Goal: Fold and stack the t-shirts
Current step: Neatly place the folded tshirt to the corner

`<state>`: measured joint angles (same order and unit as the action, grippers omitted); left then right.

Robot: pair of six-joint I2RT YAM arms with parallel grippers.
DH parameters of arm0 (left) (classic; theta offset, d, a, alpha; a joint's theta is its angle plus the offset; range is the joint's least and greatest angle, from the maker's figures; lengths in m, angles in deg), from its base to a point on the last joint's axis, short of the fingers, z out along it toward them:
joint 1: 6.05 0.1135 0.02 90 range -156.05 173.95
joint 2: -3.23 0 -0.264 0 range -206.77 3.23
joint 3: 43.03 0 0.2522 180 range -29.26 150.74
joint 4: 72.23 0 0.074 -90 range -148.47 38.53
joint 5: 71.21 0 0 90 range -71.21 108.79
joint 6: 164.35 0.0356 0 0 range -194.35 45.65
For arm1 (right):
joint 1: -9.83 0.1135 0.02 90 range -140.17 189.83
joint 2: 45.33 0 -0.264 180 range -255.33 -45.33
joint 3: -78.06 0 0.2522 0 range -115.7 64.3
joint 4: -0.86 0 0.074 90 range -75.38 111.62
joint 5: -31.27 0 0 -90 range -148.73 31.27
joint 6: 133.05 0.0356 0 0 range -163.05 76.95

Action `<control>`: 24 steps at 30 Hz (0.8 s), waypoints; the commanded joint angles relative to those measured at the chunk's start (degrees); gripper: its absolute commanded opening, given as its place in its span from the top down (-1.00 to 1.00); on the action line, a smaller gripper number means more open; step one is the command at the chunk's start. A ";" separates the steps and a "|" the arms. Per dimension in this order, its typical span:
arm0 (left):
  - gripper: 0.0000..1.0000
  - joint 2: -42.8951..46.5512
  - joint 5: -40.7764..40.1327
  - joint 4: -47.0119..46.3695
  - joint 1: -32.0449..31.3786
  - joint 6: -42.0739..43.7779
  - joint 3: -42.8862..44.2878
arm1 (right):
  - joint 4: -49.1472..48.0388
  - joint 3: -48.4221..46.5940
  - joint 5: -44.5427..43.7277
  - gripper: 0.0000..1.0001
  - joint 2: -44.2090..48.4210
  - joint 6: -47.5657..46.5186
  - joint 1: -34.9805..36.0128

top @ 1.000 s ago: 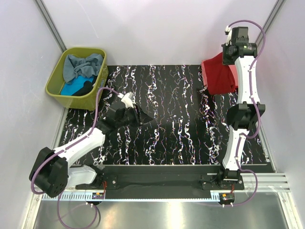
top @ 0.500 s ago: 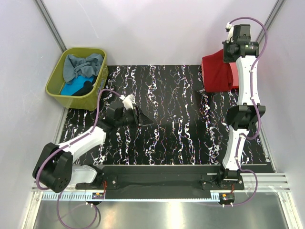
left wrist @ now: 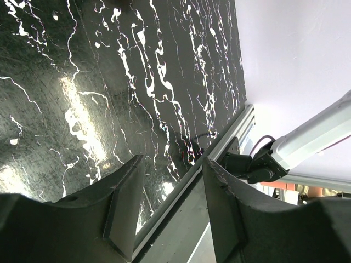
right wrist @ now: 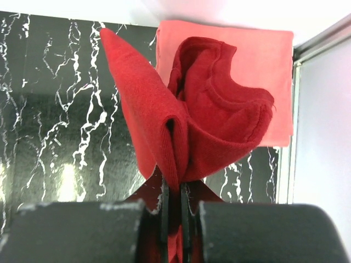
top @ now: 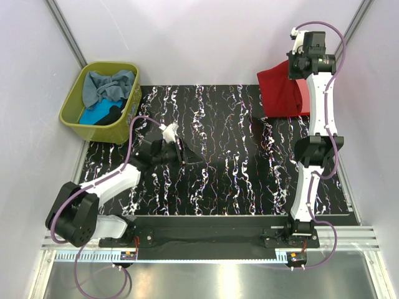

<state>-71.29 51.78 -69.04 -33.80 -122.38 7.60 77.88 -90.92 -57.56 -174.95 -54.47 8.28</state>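
Right fingers [right wrist: 148, 224] are closed tightly on a doubled fold of the dark red shirt [right wrist: 208, 126], with the cloth pinched between the two pads. This shirt is held bunched and raised at the far right corner of the tabletop [top: 237, 162], and a shadow is cast on the black marbled surface beside it. Beneath and behind it, a coral-pink shirt [right wrist: 263, 66] is laid flat as a neat folded rectangle, close against the right edge. Whether the hanging red cloth touches the pink one cannot be told.

Left fingers [left wrist: 123, 208] are parted to a middling width and nothing is held between them; only the bare tabletop and its near rail are seen through the gap. They are positioned over the left half of the tabletop, well apart from both folded shirts.

An olive-green basket [top: 72, 106] is placed off the far left corner. Inside it, a grey-blue shirt [top: 109, 84] is heaped over a turquoise shirt [top: 93, 115] and a black shirt [top: 112, 115].
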 commanded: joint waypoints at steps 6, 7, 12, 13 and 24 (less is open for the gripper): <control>-0.02 -3.52 3.13 -4.73 0.85 -1.01 1.46 | -6.57 -3.69 0.68 1.00 -2.30 -3.69 0.57; -0.02 -3.87 3.22 -4.90 0.85 -1.10 1.63 | -7.01 -3.78 0.15 1.00 -2.48 -3.96 0.49; -0.02 -5.98 4.09 -5.95 0.85 -1.89 2.51 | -9.21 -4.22 -0.82 1.00 -3.62 -5.45 0.22; -0.02 -6.25 4.10 -6.04 0.85 -1.98 2.51 | -9.21 -4.22 -0.82 1.00 -3.79 -5.63 0.22; -0.01 -9.94 6.29 -6.31 1.03 -2.94 4.09 | -14.56 -5.27 -5.13 1.00 -6.95 -6.16 -2.94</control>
<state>-80.34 55.30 -72.07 -33.10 -124.54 8.97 70.36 -92.91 -61.00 -181.44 -59.54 6.75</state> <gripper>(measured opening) 0.507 0.066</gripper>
